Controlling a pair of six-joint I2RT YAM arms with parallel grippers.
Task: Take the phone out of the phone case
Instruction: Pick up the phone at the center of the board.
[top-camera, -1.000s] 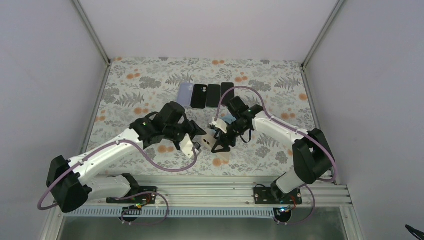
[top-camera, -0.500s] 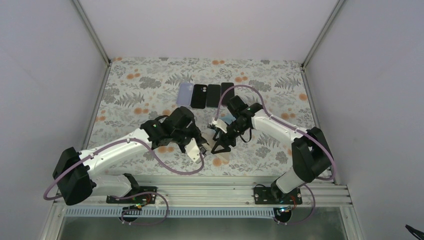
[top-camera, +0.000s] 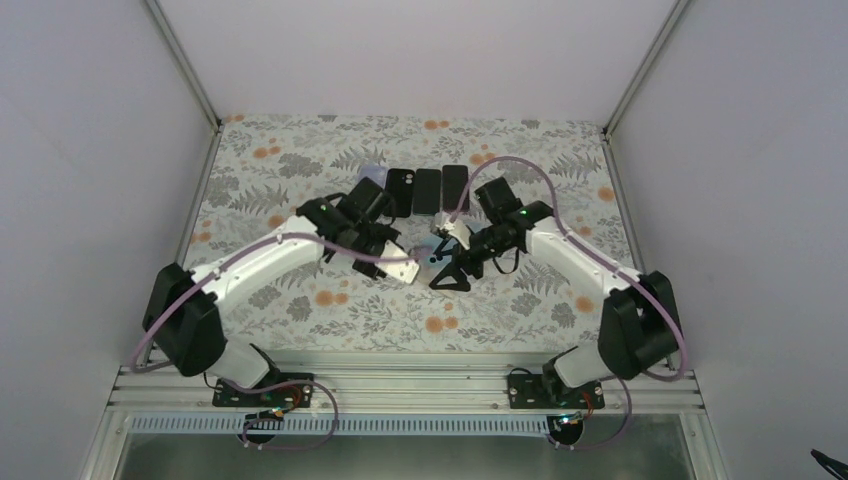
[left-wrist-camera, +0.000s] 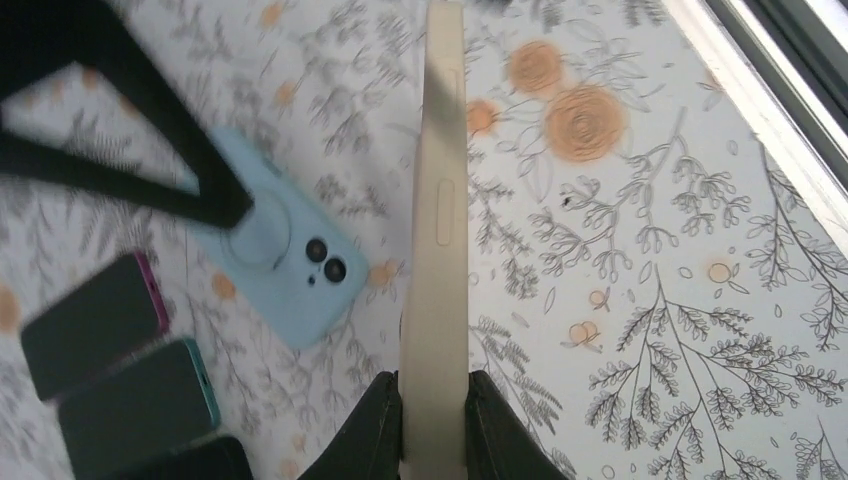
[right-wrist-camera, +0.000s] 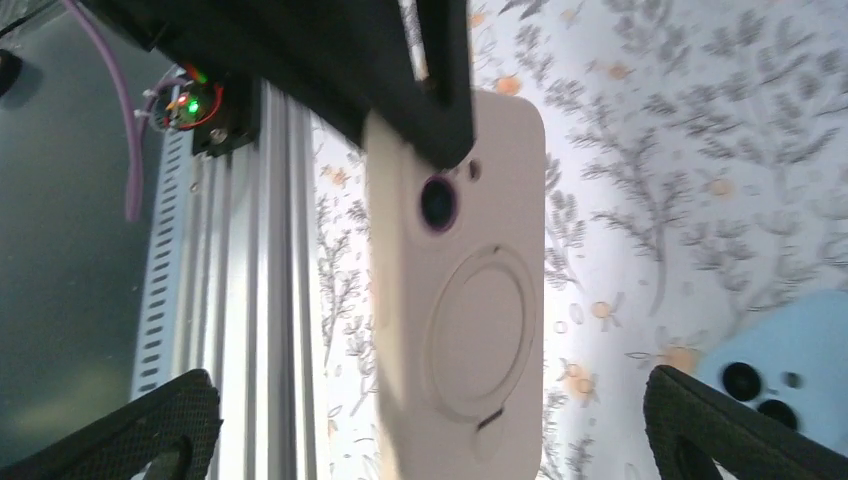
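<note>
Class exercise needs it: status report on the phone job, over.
Left claw shut on cased phone. Right claw open, facing it. Blue phone on mat, apart.

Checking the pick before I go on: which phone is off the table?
The cream one, gripped edge-on between the left fingers. The light blue one and the dark ones in the far row lie flat on the table.
</note>
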